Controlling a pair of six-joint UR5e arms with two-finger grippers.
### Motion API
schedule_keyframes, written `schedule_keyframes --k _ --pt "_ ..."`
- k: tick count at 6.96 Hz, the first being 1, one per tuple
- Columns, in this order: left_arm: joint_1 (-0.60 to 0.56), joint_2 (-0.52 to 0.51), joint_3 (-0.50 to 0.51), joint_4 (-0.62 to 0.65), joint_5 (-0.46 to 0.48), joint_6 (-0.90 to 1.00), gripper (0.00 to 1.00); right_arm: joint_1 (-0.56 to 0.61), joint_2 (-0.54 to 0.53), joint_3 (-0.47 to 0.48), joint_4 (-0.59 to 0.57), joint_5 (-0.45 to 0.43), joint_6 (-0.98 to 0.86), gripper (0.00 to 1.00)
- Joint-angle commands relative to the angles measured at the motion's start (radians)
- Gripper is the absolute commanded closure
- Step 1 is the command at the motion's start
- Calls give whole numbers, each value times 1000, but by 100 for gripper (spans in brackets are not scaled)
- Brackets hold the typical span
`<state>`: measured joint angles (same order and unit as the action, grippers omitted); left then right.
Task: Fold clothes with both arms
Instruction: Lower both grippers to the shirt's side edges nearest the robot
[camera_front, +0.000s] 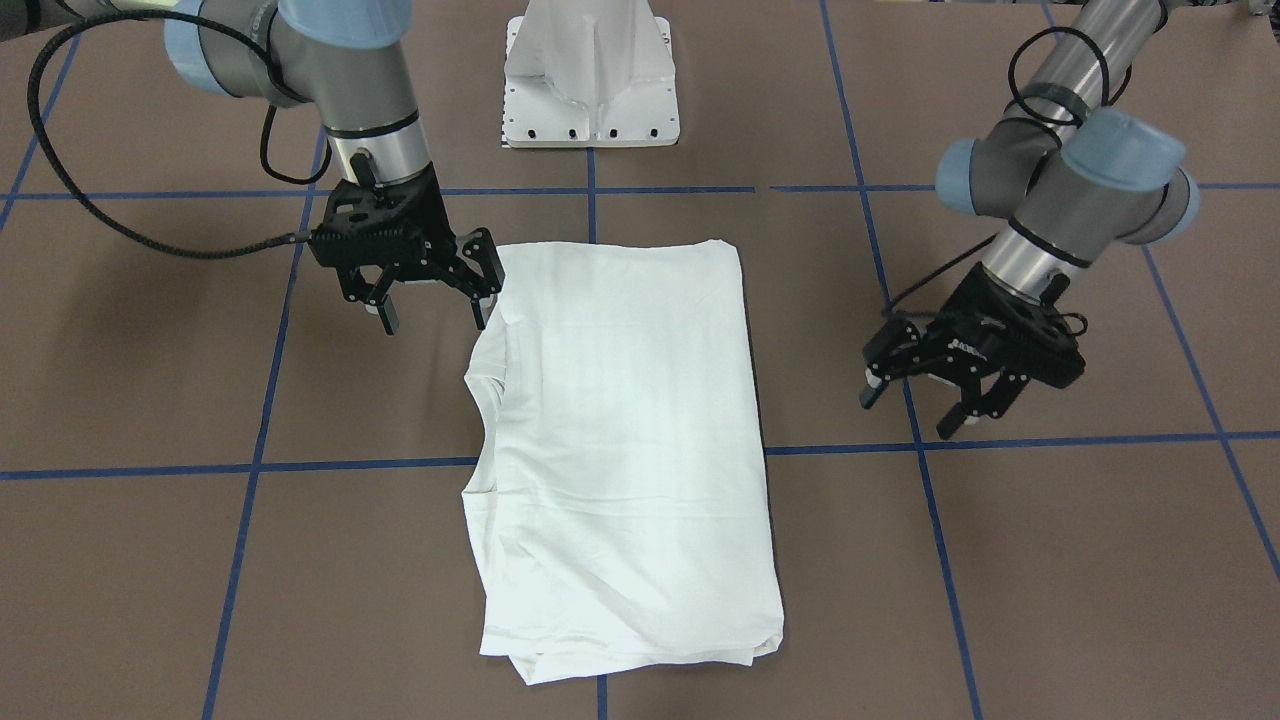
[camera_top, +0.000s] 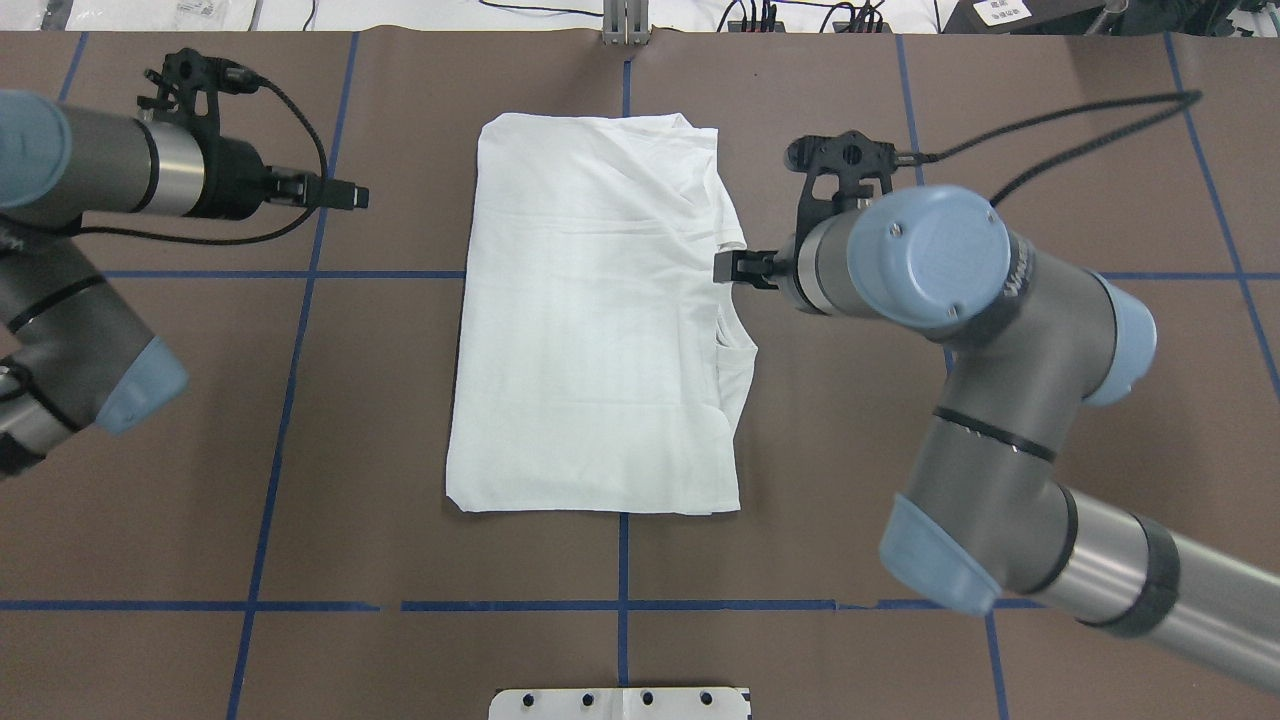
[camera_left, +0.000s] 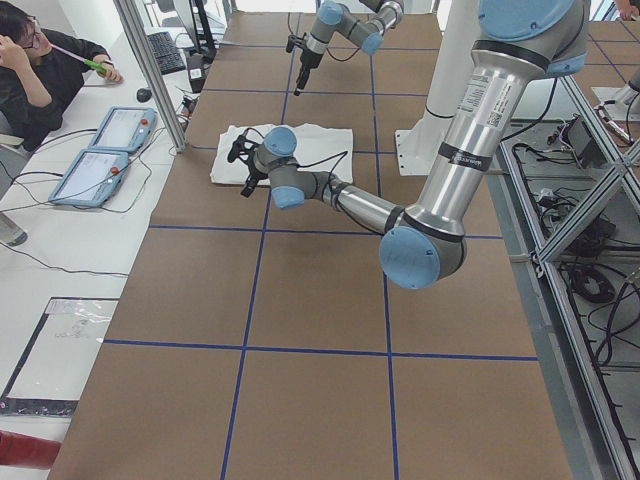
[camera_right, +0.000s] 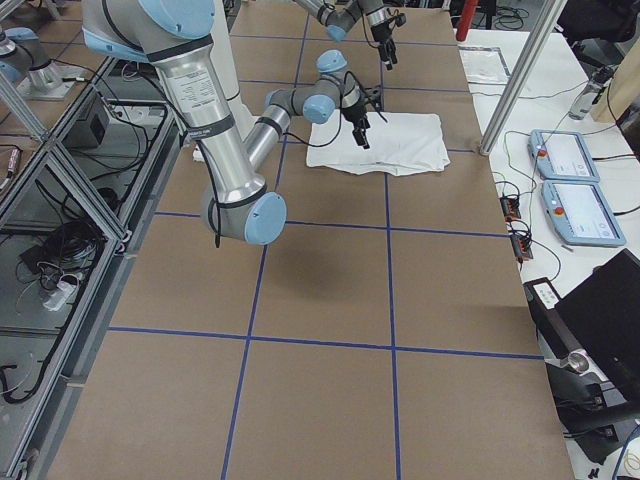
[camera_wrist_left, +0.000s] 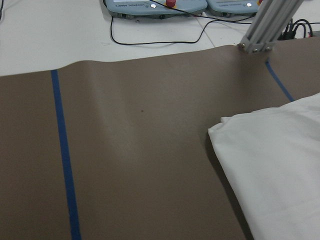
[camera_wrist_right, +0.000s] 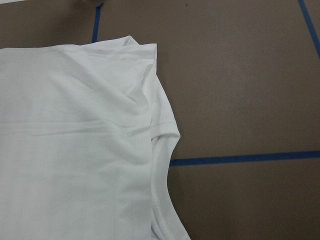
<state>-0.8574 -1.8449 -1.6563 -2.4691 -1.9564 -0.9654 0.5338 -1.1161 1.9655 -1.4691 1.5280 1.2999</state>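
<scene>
The white T-shirt (camera_front: 620, 430) lies folded into a long rectangle in the middle of the table, plain side up; no print shows. Its ribbed neck (camera_wrist_right: 160, 165) is at the edge facing my right arm. My right gripper (camera_front: 434, 318) is open and empty, just above that edge near the shoulder; it also shows in the overhead view (camera_top: 728, 268). My left gripper (camera_front: 908, 410) is open and empty, hovering over bare table a short way off the shirt's other long edge (camera_top: 462, 330). The left wrist view shows one shirt corner (camera_wrist_left: 280, 165).
The white metal pedestal (camera_front: 590, 80) stands at the robot side of the table. Blue tape lines (camera_front: 255, 470) grid the brown surface. Beyond the far edge are an aluminium post (camera_wrist_left: 267, 22), teach pendants (camera_left: 110, 140) and a seated operator (camera_left: 40, 75).
</scene>
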Motion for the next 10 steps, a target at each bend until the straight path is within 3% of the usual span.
schedule_keyframes --k 1,3,4,5,6,10 --pt "180 244 -280 1 107 -148 0 -164 -100 129 1 -149 154 0" --pt "381 213 -281 75 296 -307 0 -190 -125 176 1 -161 185 0" --pt "427 97 -261 251 332 -321 0 -190 -125 171 1 -161 183 0" --pt "451 -21 -164 321 349 -341 0 -190 -125 170 1 -161 183 0" --pt "451 -69 -92 321 349 -342 0 -193 -123 168 1 -161 183 0" --pt "449 -54 -111 340 346 -337 0 -193 -123 168 1 -161 182 0"
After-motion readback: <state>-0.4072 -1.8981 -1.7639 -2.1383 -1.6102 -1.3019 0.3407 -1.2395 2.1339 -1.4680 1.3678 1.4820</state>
